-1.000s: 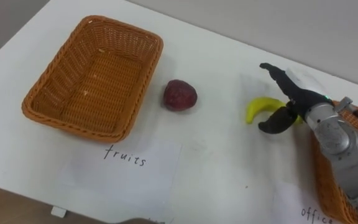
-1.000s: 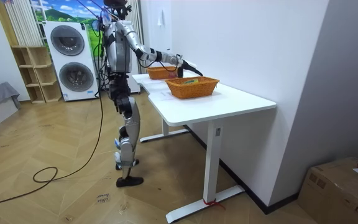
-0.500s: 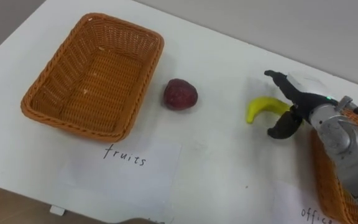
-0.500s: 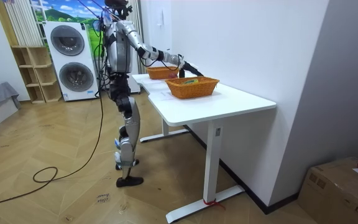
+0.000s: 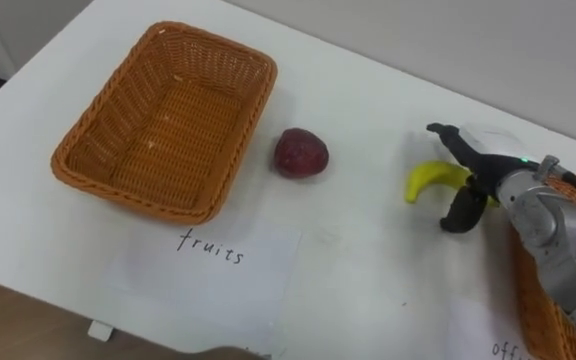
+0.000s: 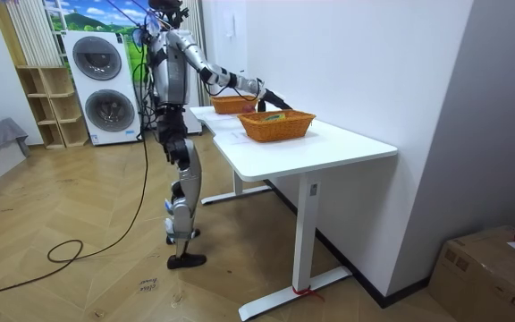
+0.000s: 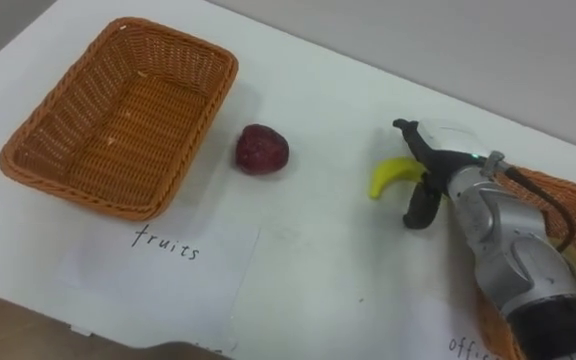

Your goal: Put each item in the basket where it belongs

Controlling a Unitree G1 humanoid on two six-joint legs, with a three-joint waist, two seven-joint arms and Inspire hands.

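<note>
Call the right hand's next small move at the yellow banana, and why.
Probably close the right hand on the curved yellow banana: its open fingers and thumb bracket the banana's right end, which lies on the white table, not yet gripped. It belongs in the brown wicker basket at left.

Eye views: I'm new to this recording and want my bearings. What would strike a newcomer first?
The right hand stands out at the right of the white table, open, with its thumb and fingers on either side of a yellow banana's end. Left of that lies a dark red fruit, beside an empty wicker basket with a paper label before it.
</note>
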